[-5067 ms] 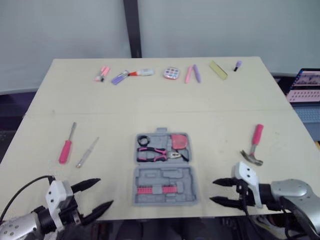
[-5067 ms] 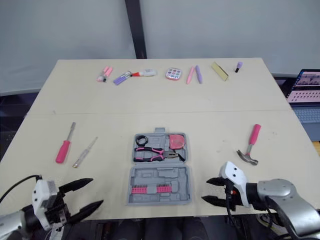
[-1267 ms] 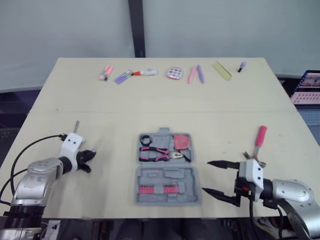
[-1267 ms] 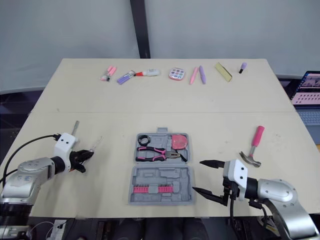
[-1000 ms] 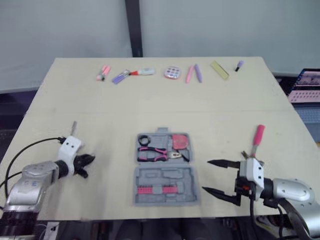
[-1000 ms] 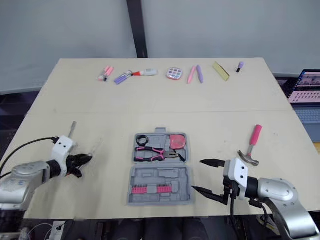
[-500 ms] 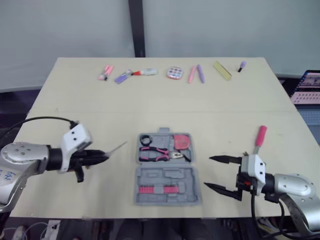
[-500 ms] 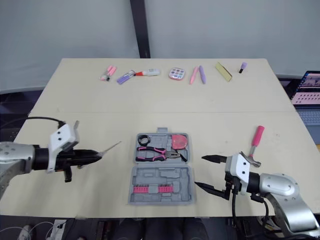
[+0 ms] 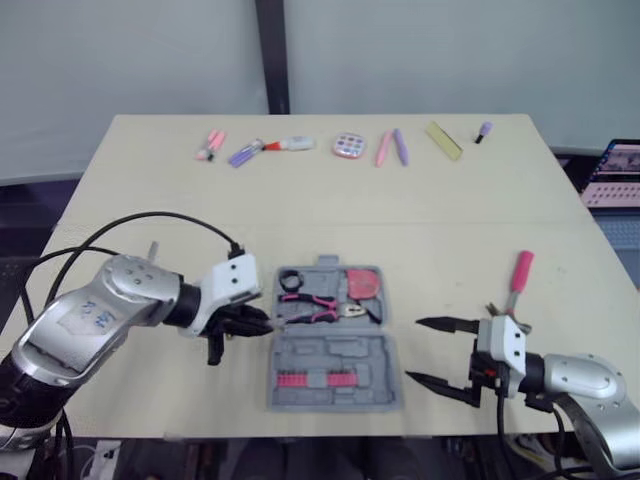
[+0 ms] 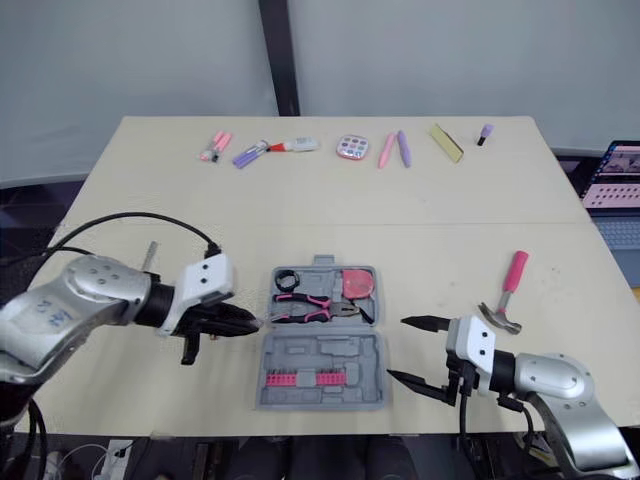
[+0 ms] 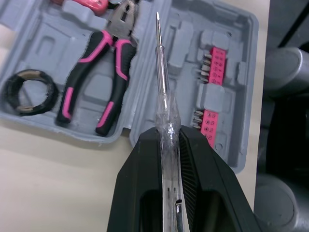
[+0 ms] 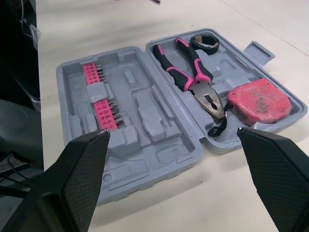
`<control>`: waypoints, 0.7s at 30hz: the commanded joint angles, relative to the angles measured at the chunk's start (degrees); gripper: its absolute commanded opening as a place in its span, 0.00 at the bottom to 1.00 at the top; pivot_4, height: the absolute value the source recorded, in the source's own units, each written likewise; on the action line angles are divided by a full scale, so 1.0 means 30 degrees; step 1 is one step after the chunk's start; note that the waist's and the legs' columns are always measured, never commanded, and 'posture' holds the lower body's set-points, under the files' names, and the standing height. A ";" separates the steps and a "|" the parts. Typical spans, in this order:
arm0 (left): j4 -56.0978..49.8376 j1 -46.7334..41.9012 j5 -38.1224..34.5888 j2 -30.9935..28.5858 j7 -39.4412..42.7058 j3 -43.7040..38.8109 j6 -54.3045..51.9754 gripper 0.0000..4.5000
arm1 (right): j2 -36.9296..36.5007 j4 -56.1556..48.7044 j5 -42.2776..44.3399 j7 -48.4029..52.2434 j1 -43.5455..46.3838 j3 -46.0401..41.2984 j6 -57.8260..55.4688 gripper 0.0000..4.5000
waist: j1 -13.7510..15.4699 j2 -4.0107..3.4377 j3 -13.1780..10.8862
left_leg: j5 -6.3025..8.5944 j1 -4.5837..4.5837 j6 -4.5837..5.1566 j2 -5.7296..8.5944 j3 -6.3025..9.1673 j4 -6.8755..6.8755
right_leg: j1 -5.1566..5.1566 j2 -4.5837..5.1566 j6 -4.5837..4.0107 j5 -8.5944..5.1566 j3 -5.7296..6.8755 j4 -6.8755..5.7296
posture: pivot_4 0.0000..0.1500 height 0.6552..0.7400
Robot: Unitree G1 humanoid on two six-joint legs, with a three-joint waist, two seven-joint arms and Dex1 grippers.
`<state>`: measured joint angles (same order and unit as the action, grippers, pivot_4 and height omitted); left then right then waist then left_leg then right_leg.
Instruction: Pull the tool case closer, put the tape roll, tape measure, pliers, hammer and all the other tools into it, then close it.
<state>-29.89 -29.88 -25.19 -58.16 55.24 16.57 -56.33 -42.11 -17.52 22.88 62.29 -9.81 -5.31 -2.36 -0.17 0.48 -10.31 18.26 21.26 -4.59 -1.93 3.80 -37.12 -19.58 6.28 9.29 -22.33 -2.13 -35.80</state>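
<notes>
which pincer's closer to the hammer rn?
Right. The right pincer is open just left of the hammer, wrist beside its head. The left pincer is left of the case, by its far half, shut on a screwdriver.

Case (image 9: pixel 335 352) near half mostly free; pliers (image 9: pixel 308 305) beyond.

Along the far edge of the surface (image 9: pixel 320 210) we see markers (image 9: pixel 240 154), a round palette (image 9: pixel 348 145), a pink pen (image 9: pixel 383 148) beside a purple pen (image 9: pixel 399 146), a yellow strip (image 9: pixel 442 140) and a small purple bottle (image 9: pixel 484 132), with a laptop (image 9: pixel 612 172) beyond the right edge.
</notes>
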 commanded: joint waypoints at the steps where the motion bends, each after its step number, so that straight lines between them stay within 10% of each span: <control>1: 0.0168 -0.1402 0.1033 0.0349 0.0199 0.1675 -0.0458 0.00 | 0.0080 -0.0145 0.0125 -0.0160 -0.0020 -0.0343 0.0298 1.00 | 0.0010 0.0001 -0.0001 | 0.0000 0.0001 0.0000 0.0000 -0.0001 -0.0004 | 0.0000 0.0000 0.0000 0.0000 -0.0001 0.0000 | 1.00 1.00; 21: 0.3881 -0.6967 0.6509 0.4836 0.0867 0.9875 -0.0849 0.00 | -0.0112 -0.0493 0.0124 -0.0337 -0.0550 -0.0558 0.0152 1.00 | 0.0062 0.0012 -0.0007 | -0.0008 0.0005 0.0005 0.0001 0.0001 -0.0026 | 0.0004 -0.0005 0.0007 0.0001 0.0000 -0.0006 | 1.00 1.00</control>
<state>-18.83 -49.35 -7.26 -44.46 57.63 45.64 -58.96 -42.14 -17.57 22.67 61.70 -11.20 -5.47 -2.35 0.02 0.52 -10.33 18.23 21.28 -4.58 -1.93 3.81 -37.21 -19.56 6.26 9.32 -22.32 -2.14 -35.81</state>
